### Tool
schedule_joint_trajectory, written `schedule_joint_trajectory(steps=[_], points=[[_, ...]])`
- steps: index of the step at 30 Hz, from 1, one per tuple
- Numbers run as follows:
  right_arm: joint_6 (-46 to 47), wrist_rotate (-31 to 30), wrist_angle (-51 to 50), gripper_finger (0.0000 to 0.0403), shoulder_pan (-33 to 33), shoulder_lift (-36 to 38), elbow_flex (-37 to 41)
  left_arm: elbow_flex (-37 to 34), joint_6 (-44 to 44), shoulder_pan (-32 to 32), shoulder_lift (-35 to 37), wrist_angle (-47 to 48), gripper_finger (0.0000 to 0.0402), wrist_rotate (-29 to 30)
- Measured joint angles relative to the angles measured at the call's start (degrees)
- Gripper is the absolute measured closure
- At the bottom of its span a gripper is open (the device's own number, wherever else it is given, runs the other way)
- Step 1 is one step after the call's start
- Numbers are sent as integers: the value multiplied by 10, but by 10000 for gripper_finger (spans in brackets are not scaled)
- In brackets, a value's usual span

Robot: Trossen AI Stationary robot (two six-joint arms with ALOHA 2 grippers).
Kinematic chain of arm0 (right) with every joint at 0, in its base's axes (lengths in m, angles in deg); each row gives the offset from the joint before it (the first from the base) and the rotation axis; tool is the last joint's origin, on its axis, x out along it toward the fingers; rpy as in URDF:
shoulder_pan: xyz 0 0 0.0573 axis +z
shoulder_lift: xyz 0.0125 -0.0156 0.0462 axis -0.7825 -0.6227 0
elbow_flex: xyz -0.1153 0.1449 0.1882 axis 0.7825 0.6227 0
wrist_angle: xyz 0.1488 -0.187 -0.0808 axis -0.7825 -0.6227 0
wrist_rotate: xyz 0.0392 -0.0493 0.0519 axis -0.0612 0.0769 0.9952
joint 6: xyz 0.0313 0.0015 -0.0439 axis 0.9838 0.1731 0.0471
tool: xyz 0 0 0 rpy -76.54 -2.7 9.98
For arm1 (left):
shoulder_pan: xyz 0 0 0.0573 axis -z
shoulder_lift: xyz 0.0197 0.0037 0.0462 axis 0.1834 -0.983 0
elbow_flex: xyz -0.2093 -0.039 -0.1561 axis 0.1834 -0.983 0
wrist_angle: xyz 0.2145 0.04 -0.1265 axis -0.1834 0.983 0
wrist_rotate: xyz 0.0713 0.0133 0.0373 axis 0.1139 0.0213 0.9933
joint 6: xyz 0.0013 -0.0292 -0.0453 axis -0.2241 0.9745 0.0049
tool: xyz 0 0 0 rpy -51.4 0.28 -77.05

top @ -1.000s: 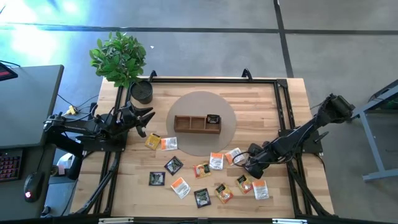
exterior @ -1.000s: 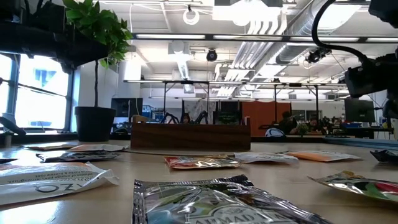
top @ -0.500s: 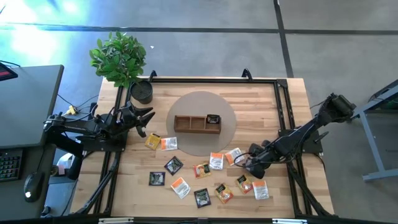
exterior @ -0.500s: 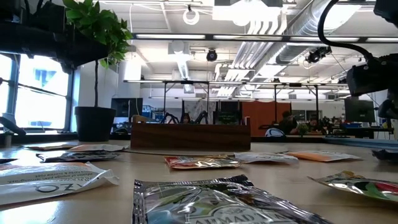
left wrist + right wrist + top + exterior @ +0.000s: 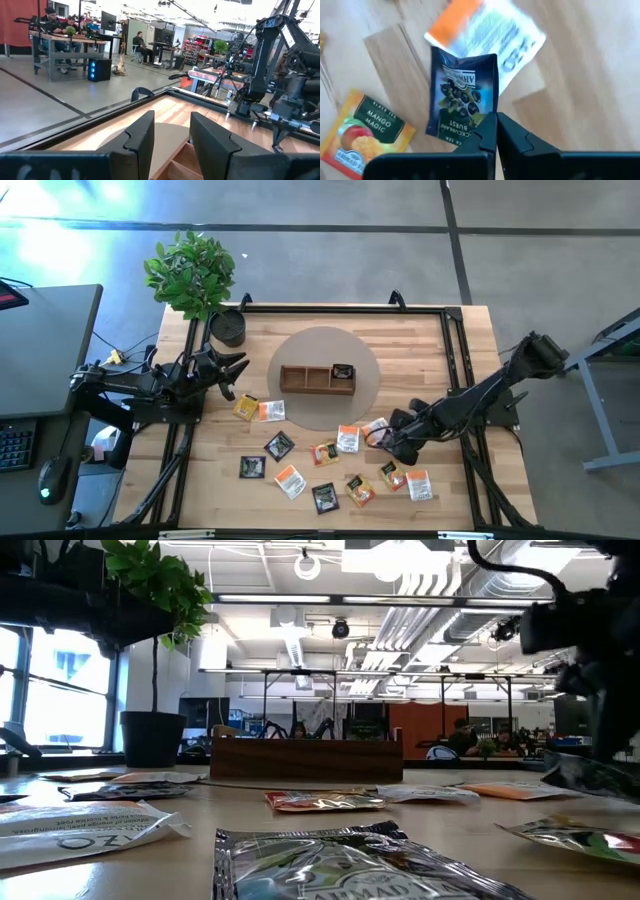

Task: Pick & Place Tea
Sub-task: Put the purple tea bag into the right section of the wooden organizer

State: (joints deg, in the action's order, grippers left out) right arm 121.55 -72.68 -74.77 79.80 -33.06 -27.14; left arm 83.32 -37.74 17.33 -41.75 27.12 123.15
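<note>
Several small tea packets lie flat on the near half of the wooden table, among them a yellow one (image 5: 245, 407), a white-and-orange one (image 5: 290, 480) and a black one (image 5: 279, 446). My right gripper (image 5: 383, 442) is over the right part of the scatter, shut on a dark packet (image 5: 465, 95). A white-and-orange packet (image 5: 490, 35) and a mango packet (image 5: 365, 135) lie on the table under it. The wooden tray (image 5: 317, 379) stands on a round grey mat (image 5: 325, 345), with a black packet (image 5: 343, 371) in its right compartment. My left gripper (image 5: 238, 372) waits open at the table's left. My right gripper pinches the dark packet between its two fingers at one edge (image 5: 481, 121), near a corner. The fingers slant down from the table's right side. The packet sticks out past the fingertips, tilted and lifted clear of the table, as the low view (image 5: 590, 775) shows.
A potted plant (image 5: 195, 275) stands at the far left corner in a dark pot (image 5: 228, 328). Dark frame rails (image 5: 455, 350) run along the table's sides and far edge. People work at desks in the room beyond (image 5: 137, 42).
My right gripper has gone a little toward the table's left and up, and has shut. The dark packet, which lay low at the table's right, is now lifted clear of the wood and hangs tilted from the fingers.
</note>
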Motion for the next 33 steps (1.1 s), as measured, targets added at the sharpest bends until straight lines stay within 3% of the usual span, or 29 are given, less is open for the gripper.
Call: schedule_joint_trajectory(steps=[8,12,17,20,24,33], points=[[-150,-79,10,401,-69,1,-36,0,8,0,0,0,275,0],[-204,-22,15,399,-110,2,-39,0,8,0,0,0,275,0],[-201,55,14,390,-126,2,-38,0,8,0,0,0,275,0],[-199,78,14,365,-117,2,-38,0,8,0,0,1,275,0],[-198,63,18,313,-100,0,-37,0,8,0,0,5,275,0],[-200,58,184,213,-97,-3,71,0,8,0,0,10,275,0]])
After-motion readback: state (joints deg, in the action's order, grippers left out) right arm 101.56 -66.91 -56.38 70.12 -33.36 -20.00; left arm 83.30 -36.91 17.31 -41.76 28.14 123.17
